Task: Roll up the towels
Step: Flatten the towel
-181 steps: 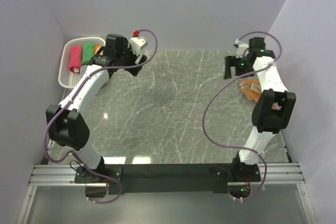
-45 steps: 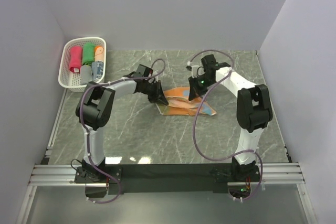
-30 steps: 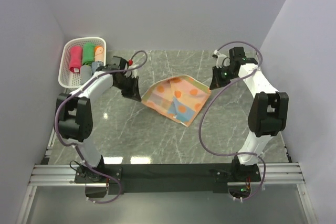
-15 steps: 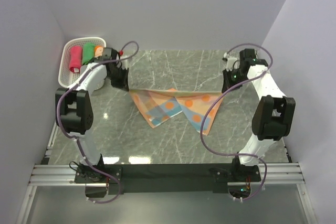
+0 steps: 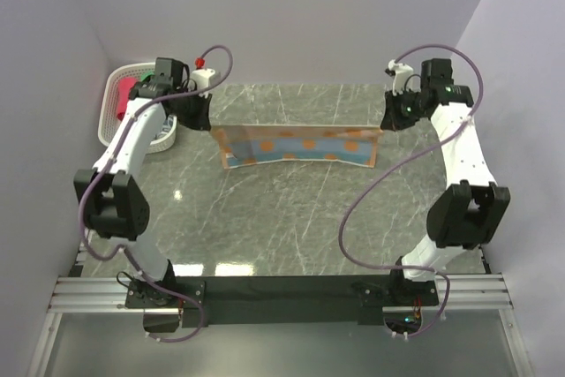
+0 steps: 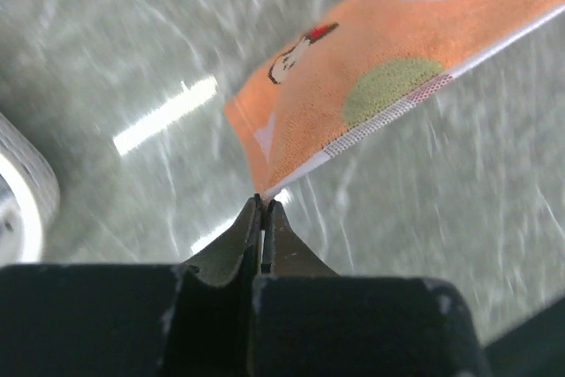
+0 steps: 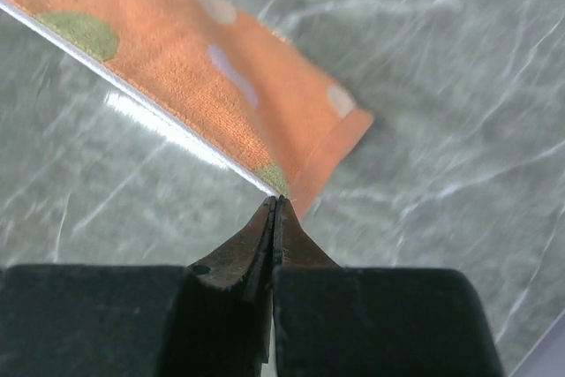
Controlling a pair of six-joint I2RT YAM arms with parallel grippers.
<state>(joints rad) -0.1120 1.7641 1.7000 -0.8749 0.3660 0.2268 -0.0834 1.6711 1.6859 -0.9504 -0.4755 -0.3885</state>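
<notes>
An orange towel (image 5: 296,145) with light-blue and orange spots hangs stretched as a long band over the far half of the marble table (image 5: 291,218). My left gripper (image 5: 212,128) is shut on its left top corner. My right gripper (image 5: 381,127) is shut on its right top corner. In the left wrist view the towel (image 6: 371,86) runs up and to the right from my pinched gripper (image 6: 263,201). In the right wrist view the towel (image 7: 203,68) runs up and to the left from my closed gripper (image 7: 275,201). The towel's lower edge bows slightly up in the middle.
A white perforated basket (image 5: 108,121) stands at the back left corner, mostly hidden behind the left arm; a pink-red roll (image 5: 131,86) shows inside it. Its rim (image 6: 22,196) lies at the left edge of the left wrist view. Walls close the left, back and right sides.
Both grippers have moved apart and toward the back of the table. The towel, which hung in two points between them, is now pulled out into a straight band.
</notes>
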